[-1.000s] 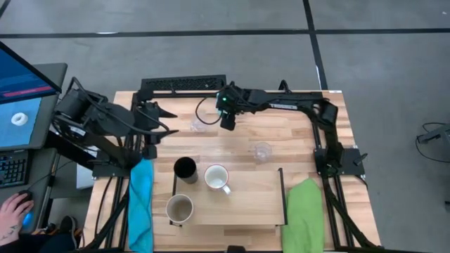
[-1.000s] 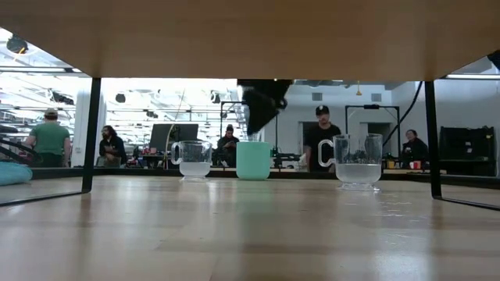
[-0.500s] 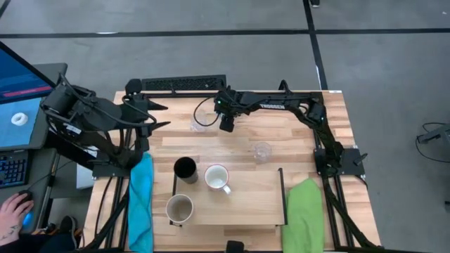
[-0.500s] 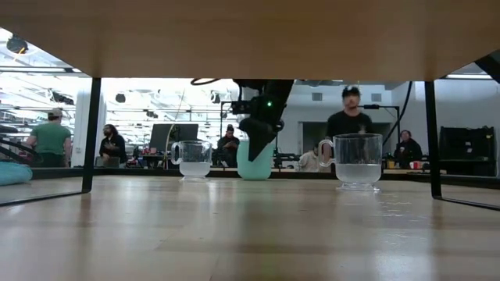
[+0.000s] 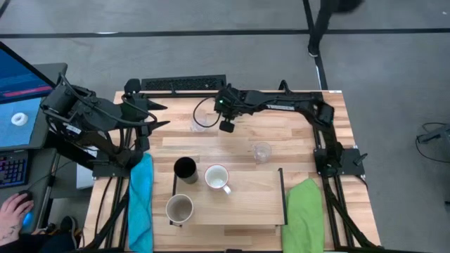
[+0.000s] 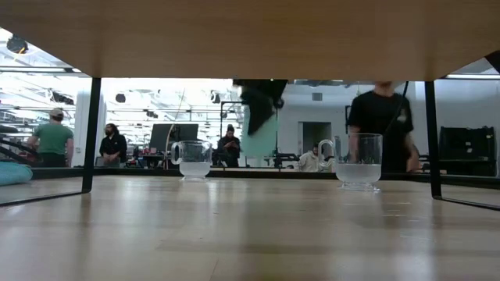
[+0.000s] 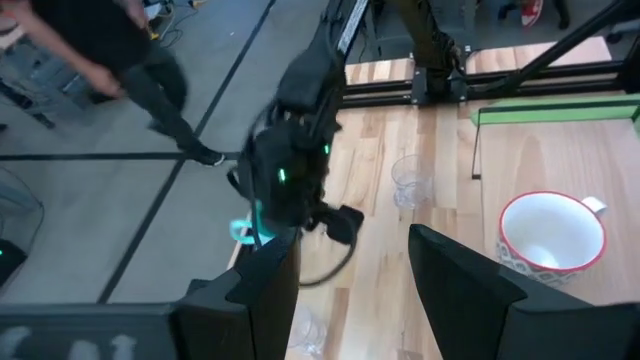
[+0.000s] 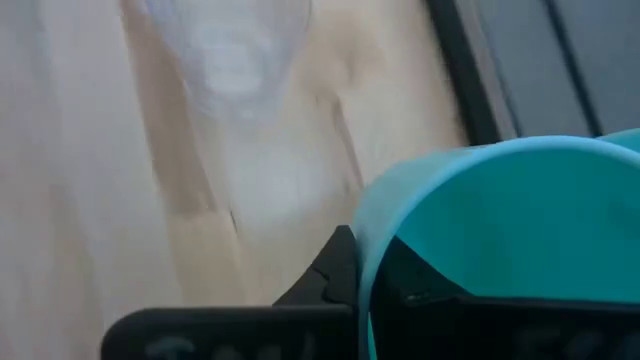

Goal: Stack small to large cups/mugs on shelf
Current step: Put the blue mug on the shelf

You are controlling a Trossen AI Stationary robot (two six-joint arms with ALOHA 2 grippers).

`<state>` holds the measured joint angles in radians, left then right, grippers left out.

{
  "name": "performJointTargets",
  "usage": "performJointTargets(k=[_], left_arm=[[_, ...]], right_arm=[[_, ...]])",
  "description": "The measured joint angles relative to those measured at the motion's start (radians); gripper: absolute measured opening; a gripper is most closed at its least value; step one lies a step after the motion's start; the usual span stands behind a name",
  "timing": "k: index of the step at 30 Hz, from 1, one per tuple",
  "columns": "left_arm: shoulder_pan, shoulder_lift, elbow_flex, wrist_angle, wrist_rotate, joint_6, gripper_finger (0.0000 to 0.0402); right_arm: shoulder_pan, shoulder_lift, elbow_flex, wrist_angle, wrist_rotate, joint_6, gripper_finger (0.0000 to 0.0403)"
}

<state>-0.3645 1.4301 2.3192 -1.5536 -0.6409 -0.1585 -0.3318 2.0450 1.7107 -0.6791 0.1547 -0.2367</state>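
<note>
A teal mug (image 6: 258, 134) is pinched at its rim by the right gripper (image 5: 226, 125) (raised just beside a clear glass (image 5: 199, 124)); left gripper (image 7: 345, 290) fingers are spread.

your high camera looks straight down on the whole tabletop (image 5: 295, 140) and both arms. your low camera sits at tabletop height, facing level into the room. your left wrist camera looks across at the right arm's jaws; the right wrist camera sits tight against the teal cup (image 8: 500, 240) at its own jaws. all views but the high one share that cup.
</note>
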Motion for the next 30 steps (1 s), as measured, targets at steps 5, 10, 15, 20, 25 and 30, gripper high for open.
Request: performJointTargets(k=[5, 10, 15, 20, 25, 30], left_arm=[[-0.008, 0.000, 0.000, 0.000, 0.027, -0.012, 0.0181], [-0.008, 0.004, 0.000, 0.000, 0.033, -0.016, 0.0181], [-0.008, 0.003, 0.000, 0.000, 0.033, -0.024, 0.0181], [-0.007, 0.003, 0.000, 0.000, 0.034, -0.027, 0.0181], [-0.007, 0.004, 0.000, 0.000, 0.034, -0.038, 0.0181], [-0.007, 0.003, 0.000, 0.000, 0.034, -0.062, 0.0181]], right_arm=[[0.035, -0.144, 0.000, -0.014, 0.035, -0.027, 0.0018], [0.114, -0.278, 0.000, -0.017, 0.149, -0.154, 0.0018], [0.205, -0.391, 0.000, -0.017, 0.271, -0.225, 0.0018], [0.286, -0.464, 0.001, -0.018, 0.368, -0.260, 0.0018], [0.342, -0.507, 0.001, 0.028, 0.372, -0.227, 0.0018], [0.387, -0.597, 0.001, 0.169, 0.244, -0.141, 0.0018]])
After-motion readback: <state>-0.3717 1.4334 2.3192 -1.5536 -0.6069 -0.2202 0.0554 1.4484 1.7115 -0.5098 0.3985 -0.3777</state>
